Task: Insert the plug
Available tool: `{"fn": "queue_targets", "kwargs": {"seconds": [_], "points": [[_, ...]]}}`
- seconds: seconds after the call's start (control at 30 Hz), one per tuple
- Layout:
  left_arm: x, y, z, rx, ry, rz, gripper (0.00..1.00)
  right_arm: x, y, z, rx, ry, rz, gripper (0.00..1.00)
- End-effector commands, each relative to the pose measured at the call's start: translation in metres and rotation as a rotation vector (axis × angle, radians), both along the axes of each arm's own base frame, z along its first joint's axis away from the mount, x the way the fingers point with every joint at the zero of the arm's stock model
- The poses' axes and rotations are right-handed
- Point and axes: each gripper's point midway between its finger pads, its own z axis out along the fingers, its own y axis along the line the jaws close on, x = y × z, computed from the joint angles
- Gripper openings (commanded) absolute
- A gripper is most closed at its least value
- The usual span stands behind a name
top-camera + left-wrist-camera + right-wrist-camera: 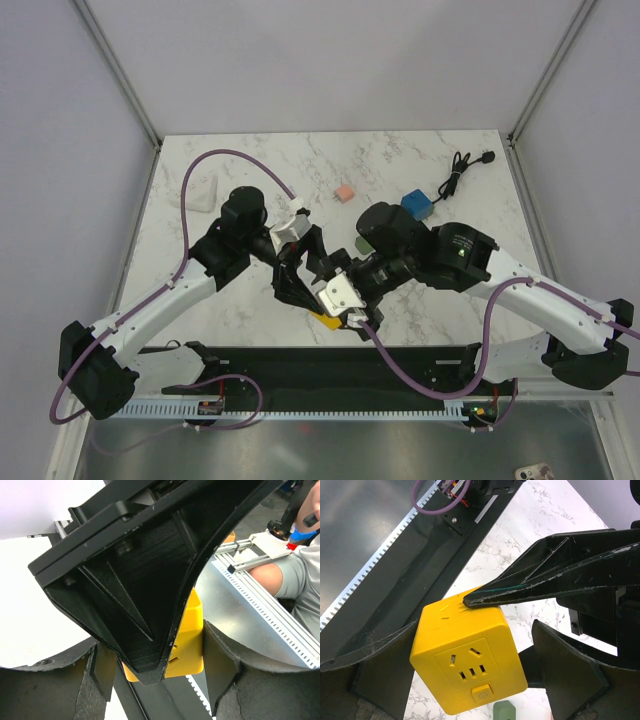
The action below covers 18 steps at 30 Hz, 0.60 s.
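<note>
A yellow socket cube (470, 660) hangs tilted over the table's near edge, its socket face toward my right wrist camera. My left gripper (160, 670) is shut on it: one finger (545, 587) lies on its top face, and the right pad (220, 660) touches its side (192, 635). My right gripper (475, 650) stands open around the cube, with a gap at its right finger (565, 670). In the top view both grippers, left (303, 290) and right (330, 312), meet over the cube (325, 321). The black plug (487, 157) lies far right on its cord.
A blue cube (417, 205) sits at the cord's other end. A pink cube (344, 193) and a white block (205, 190) lie further back. A small green piece (505, 711) lies further back than the yellow cube. The black base rail (330, 365) runs along the near edge.
</note>
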Motion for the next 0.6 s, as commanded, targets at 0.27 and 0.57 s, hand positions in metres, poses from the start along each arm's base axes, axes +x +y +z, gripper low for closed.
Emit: {"fn": "queue_targets", "kwargs": {"seconds": [0.27, 0.57], "points": [[-0.046, 0.041, 0.023, -0.093, -0.029, -0.354, 0.02, 0.019, -0.005, -0.002, 0.036, -0.184, 0.001, 0.96], [-0.044, 0.039, 0.025, -0.094, -0.03, -0.353, 0.02, 0.022, -0.006, -0.013, 0.042, -0.223, 0.007, 0.74]]}}
